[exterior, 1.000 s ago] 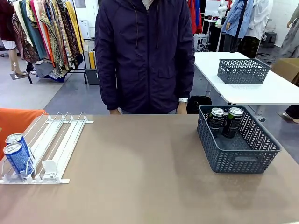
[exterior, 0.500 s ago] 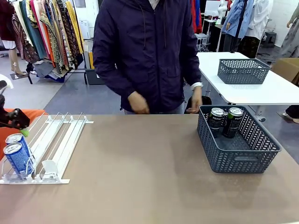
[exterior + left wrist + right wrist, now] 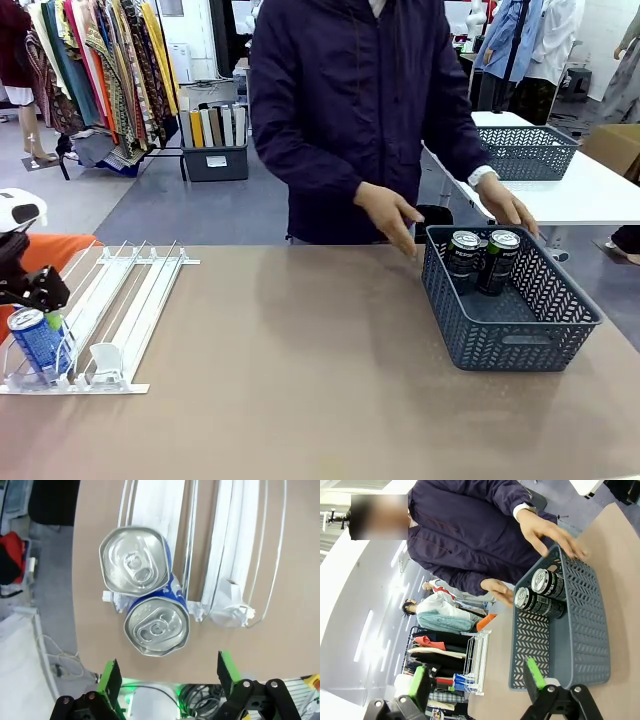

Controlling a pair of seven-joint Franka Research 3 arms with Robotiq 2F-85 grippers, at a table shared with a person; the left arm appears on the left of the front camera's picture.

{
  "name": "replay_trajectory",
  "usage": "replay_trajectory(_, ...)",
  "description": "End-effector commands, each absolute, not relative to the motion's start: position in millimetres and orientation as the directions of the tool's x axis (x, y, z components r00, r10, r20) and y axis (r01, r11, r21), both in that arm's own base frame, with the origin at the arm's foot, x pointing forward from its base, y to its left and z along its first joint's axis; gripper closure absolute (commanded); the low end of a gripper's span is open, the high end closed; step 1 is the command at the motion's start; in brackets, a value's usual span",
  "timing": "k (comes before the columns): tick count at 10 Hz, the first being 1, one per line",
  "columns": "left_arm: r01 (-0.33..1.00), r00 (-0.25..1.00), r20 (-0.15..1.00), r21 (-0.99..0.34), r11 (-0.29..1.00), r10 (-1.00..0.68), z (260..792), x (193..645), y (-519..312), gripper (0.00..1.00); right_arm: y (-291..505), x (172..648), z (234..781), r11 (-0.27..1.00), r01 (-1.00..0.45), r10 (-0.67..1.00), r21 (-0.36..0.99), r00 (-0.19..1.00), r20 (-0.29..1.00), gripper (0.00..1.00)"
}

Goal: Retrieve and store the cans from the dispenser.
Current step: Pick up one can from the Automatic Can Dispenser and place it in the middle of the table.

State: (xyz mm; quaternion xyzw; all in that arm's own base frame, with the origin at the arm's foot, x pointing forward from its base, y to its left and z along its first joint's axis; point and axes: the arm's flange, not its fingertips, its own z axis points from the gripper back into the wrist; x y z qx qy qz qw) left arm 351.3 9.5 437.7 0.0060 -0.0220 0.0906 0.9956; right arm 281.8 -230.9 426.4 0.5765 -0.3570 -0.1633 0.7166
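Since the earlier frames, the left gripper [image 3: 48, 316] had been brought in from the robot's left side and lowered over the near end of the dispenser [image 3: 130, 300]. The person had shifted toward the basket [image 3: 520, 345], and the person's hands had been raised from the sides: one hand [image 3: 390, 215] was held just beside the basket's far corner and the other hand [image 3: 508, 205] above its far rim.

In the left wrist view, the left gripper [image 3: 167, 677] was seen with its jaws spread wide and nothing caught between the green pads [image 3: 111, 679]. Two blue cans [image 3: 135, 560] were seen from above, standing upright and touching each other in one outer lane of the dispenser [image 3: 230, 555], at its stop end. The neighbouring lane's white pusher tab [image 3: 231, 615] was seen beside them. In the front view, only the nearer blue can [image 3: 35, 340] was clearly seen, the gripper being close above and behind it.

The right gripper [image 3: 477, 677] was likewise held open, gripping nothing, well apart from the basket [image 3: 590, 630]. Two black cans [image 3: 463, 255] were seen standing inside the basket at its far end, side by side. The basket rested on the brown table [image 3: 300, 370] at the robot's right.
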Motion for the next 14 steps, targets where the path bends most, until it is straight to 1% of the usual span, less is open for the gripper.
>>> replay_trajectory(1,-0.220,0.975,0.047,0.043,0.975,0.218,421,343,12,0.00,-231,283,431,0.266,-0.179,-0.656,0.947,0.686,0.314,0.00)
replay_trajectory(2,-0.221,0.975,0.028,0.037,0.975,0.220,416,347,13,0.00,-231,283,431,0.266,-0.179,-0.656,0.947,0.686,0.314,0.00)
replay_trajectory(5,-0.264,0.963,0.056,0.010,0.964,0.263,408,355,18,0.00,-231,283,431,0.266,-0.179,-0.656,0.947,0.686,0.314,0.00)
replay_trajectory(9,-0.264,0.963,0.062,-0.002,0.965,0.264,402,359,18,0.00,-231,283,431,0.266,-0.179,-0.656,0.947,0.686,0.314,0.00)
replay_trajectory(10,-0.264,0.963,0.057,-0.012,0.965,0.264,403,359,18,0.26,-231,283,431,0.266,-0.179,-0.656,0.947,0.686,0.314,0.00)
replay_trajectory(11,-0.273,0.960,0.063,-0.019,0.962,0.274,404,358,19,0.84,-231,283,431,0.266,-0.179,-0.656,0.947,0.686,0.314,0.00)
replay_trajectory(12,-0.273,0.959,0.070,-0.020,0.962,0.274,405,357,19,1.00,-231,283,431,0.266,-0.179,-0.656,0.947,0.686,0.314,0.00)
replay_trajectory(14,-0.281,0.957,0.076,-0.014,0.960,0.281,404,359,20,1.00,-231,283,431,0.266,-0.179,-0.656,0.947,0.686,0.314,0.00)
